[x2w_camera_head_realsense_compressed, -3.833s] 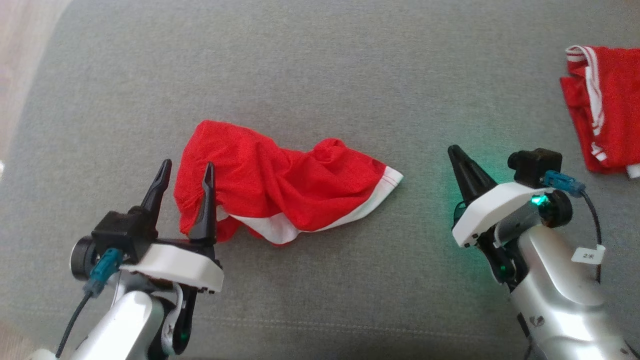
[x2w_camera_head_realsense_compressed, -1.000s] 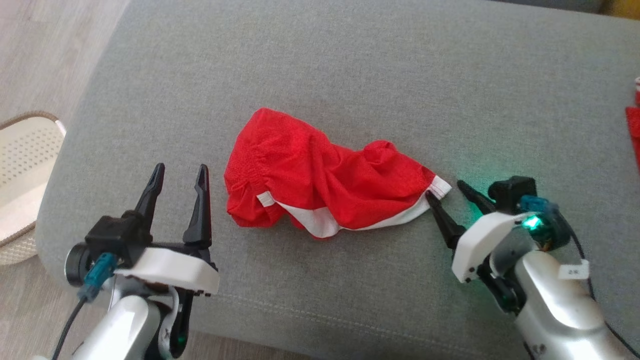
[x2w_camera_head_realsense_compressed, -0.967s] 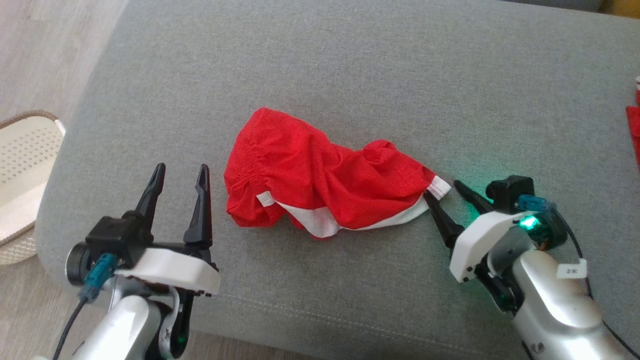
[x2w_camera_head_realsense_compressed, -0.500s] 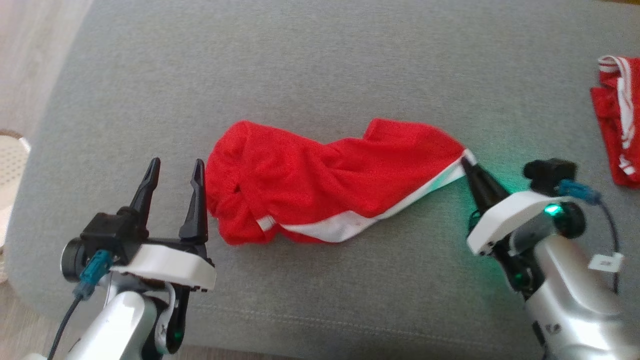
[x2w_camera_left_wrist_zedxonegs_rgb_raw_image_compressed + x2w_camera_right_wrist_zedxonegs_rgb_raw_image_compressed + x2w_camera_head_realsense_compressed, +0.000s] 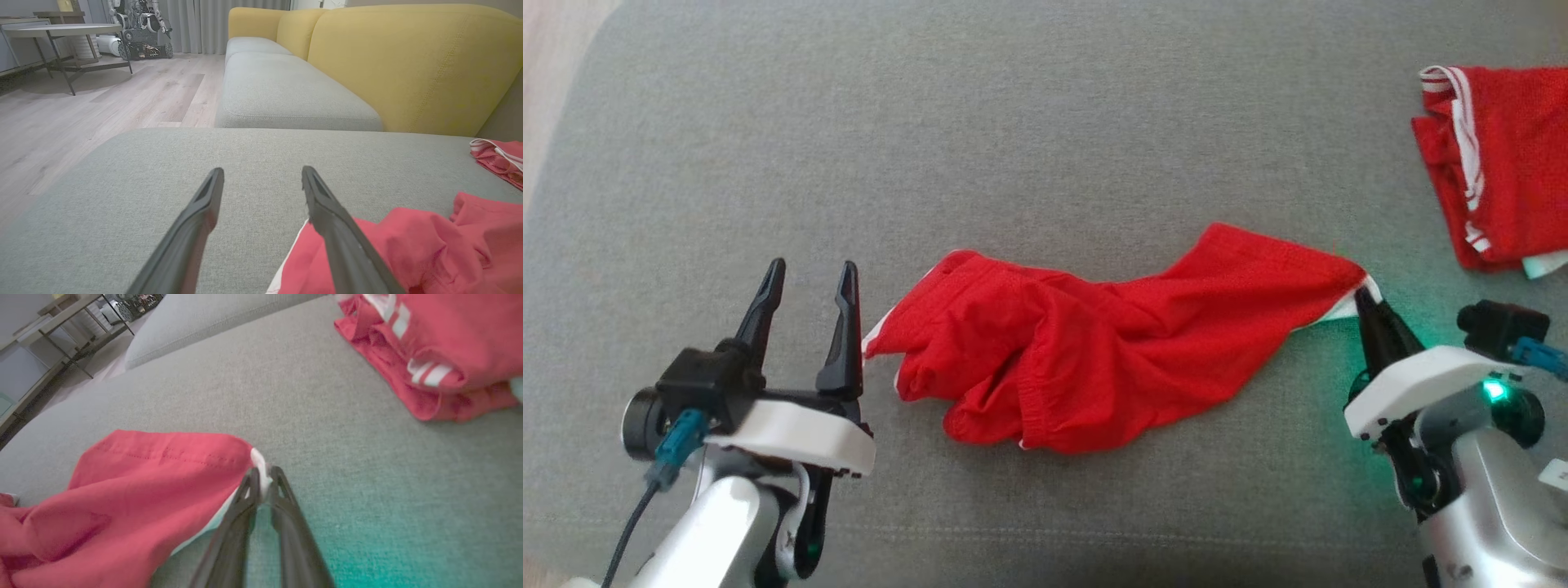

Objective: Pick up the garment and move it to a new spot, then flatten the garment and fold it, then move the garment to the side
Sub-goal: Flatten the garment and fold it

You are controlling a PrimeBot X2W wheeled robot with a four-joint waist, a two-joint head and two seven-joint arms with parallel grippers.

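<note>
Open earlier, the right gripper (image 5: 1361, 297) now pinches a corner of the garment (image 5: 1111, 359), drawn out longer on the sofa (image 5: 1045, 122). The left gripper (image 5: 813, 271) stays open, empty, beside its other end

Setting: living room, home-style — grey sofa seat cushions (image 5: 286, 94), yellow backrest (image 5: 408, 61), pale wood-plank floor (image 5: 102, 106), round side table (image 5: 61, 30) on metal legs, grey curtains (image 5: 196, 24) behind.

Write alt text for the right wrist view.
The right gripper pinches the white-edged corner of a red garment on a grey sofa cushion. A second red garment with white stripes lies at upper right.
</note>
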